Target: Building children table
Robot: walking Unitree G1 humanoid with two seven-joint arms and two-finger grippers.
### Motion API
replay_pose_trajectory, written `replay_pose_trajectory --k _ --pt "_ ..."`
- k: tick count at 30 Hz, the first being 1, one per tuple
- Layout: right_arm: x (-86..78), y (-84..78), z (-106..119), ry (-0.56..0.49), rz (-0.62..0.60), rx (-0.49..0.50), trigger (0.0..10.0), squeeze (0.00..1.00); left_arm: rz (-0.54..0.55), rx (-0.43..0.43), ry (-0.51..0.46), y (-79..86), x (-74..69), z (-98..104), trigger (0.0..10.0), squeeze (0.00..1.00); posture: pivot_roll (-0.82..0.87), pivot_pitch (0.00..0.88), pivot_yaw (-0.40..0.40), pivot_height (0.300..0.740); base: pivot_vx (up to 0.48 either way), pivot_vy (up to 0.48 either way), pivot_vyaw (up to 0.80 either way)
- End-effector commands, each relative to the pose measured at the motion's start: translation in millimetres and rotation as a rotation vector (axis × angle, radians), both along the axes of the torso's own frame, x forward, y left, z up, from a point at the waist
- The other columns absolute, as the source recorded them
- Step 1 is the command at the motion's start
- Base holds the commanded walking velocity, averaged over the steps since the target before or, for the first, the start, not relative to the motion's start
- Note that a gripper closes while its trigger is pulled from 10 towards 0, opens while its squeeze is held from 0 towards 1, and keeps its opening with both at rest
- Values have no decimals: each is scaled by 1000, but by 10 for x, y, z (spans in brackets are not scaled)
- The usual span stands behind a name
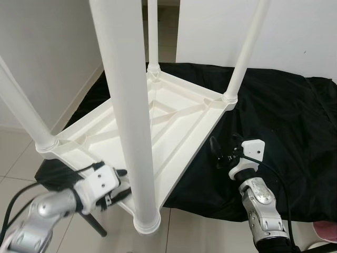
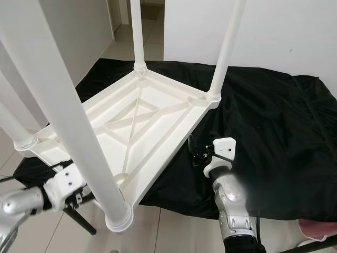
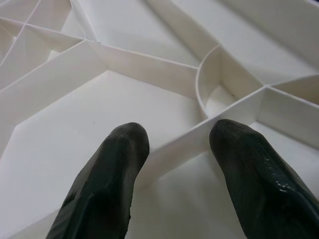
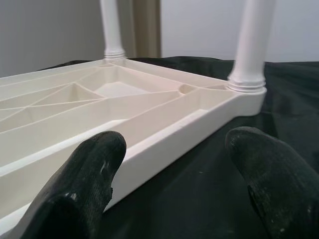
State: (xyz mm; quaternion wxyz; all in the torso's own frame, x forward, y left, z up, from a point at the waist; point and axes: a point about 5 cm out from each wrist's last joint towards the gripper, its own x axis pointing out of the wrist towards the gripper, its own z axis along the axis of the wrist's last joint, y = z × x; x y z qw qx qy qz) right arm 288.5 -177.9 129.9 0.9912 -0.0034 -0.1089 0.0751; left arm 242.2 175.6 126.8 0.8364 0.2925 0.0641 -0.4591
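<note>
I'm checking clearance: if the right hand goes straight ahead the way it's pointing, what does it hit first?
Most likely the white side rim of the upturned table top, which lies between the right hand's open fingers; depth is unclear.

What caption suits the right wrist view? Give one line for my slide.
Right gripper open beside the rim of the upturned white table, lying on black cloth, legs pointing up.

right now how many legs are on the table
4: near corner, left corner, far corner, right corner, all standing up from the upside-down table.
</note>
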Motion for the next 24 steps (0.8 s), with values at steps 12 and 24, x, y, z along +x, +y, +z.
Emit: replay_pose_trajectory --k 12,24 --pt "16 8 33 5 -50 23 10000 0 153 -30 -93 -260 339 -33 10000 0 -14 66 42 740 0 0 0" --pt "18 19 38 9 -72 30 10000 0 166 -106 -82 -600 479 25 10000 0 -21 67 55 740 0 0 0"
